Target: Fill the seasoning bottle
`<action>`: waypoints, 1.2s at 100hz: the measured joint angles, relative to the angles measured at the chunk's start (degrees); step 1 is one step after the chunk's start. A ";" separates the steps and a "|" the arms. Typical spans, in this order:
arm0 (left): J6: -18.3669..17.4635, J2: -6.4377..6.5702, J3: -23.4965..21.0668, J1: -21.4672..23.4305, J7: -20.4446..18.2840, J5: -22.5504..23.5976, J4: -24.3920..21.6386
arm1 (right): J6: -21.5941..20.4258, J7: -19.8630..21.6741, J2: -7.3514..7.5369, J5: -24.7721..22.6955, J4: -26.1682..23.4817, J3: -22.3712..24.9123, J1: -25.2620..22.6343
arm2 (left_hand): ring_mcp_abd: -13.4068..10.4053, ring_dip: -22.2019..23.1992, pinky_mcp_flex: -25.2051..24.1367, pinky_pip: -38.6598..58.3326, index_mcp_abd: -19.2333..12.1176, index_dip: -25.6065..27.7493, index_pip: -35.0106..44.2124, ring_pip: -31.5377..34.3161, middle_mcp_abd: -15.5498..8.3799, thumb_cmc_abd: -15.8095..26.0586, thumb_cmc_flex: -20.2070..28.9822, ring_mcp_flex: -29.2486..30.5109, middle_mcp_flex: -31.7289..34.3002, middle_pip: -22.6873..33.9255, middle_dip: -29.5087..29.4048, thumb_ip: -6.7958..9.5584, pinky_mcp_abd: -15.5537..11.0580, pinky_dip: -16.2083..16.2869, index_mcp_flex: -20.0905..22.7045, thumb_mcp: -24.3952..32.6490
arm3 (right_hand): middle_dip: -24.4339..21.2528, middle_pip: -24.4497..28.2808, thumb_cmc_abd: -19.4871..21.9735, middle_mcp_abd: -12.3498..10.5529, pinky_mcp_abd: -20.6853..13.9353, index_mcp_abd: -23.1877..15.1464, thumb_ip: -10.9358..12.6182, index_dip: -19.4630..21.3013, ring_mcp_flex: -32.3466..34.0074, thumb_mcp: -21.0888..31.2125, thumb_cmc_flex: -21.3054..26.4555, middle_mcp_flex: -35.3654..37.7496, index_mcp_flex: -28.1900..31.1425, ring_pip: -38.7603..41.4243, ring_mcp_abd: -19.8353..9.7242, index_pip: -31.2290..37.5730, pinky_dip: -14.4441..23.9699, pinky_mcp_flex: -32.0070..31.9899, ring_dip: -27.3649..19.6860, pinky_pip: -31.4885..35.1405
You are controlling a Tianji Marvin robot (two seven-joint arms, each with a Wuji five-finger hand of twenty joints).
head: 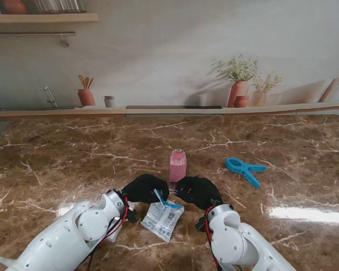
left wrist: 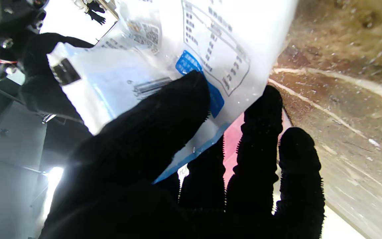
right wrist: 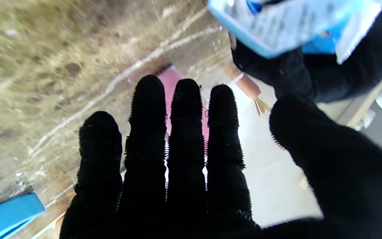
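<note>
A pink seasoning bottle [head: 177,165] stands upright on the marble table, just beyond both hands. My left hand [head: 144,188] is shut on the top edge of a white seasoning bag [head: 163,217], which hangs down toward me. The left wrist view shows the bag [left wrist: 164,43] pinched between the thumb and fingers [left wrist: 260,132], with the pink bottle [left wrist: 232,139] behind them. My right hand [head: 198,191] is beside the bag's blue top, fingers [right wrist: 184,132] straight and thumb apart, holding nothing. In the right wrist view the bottle [right wrist: 169,79] shows past those fingertips and the bag [right wrist: 277,26] is off to the side.
A blue clip [head: 246,168] lies on the table to the right of the bottle, also seen as the blue clip [right wrist: 8,212] by the right hand. A ledge along the back wall carries terracotta pots [head: 239,93] and a utensil holder [head: 86,96].
</note>
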 measured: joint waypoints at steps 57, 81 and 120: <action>-3.03 -0.38 0.91 -0.39 4.67 3.60 2.09 | 4.35 17.19 3.87 5.84 -1.57 -2.00 2.36 | 0.00 0.83 0.05 -0.13 -0.30 -2.04 0.01 -0.02 0.00 -0.01 0.66 0.00 0.00 0.62 0.00 0.00 -1.74 -0.04 3.30 1.94 | 13.57 13.26 1.86 0.38 -1.48 3.69 2.36 4.22 3.58 -14.07 -1.02 5.40 5.80 22.35 -1.08 0.06 3.48 3.46 13.38 10.10; -3.63 -0.67 1.42 -0.64 5.77 4.39 2.70 | 2.46 17.25 3.91 6.01 0.44 -4.27 4.50 | 0.00 0.84 0.63 -0.30 -0.64 -2.19 0.15 -0.02 0.00 0.00 0.62 0.00 0.00 0.62 -0.31 0.00 -2.31 -0.05 4.66 2.44 | 18.92 18.70 -11.96 -1.07 -1.49 -0.63 -3.80 -2.56 4.92 -4.00 8.42 8.80 6.90 28.25 -1.75 19.73 5.64 4.13 15.20 12.14; -3.87 -0.30 -0.48 0.23 0.79 3.51 1.09 | 1.16 12.10 3.53 0.57 2.66 -6.29 5.39 | -1.41 -8.90 -5.99 -5.25 -0.52 -16.58 0.80 -6.62 0.00 -4.18 -9.78 -7.43 -9.77 6.56 -11.47 1.28 -3.44 -0.05 -4.27 6.01 | 23.22 16.83 -20.42 -2.68 -1.49 -3.00 -5.09 20.21 7.42 11.79 8.74 8.88 8.75 25.17 -3.09 21.08 6.94 7.25 15.21 12.16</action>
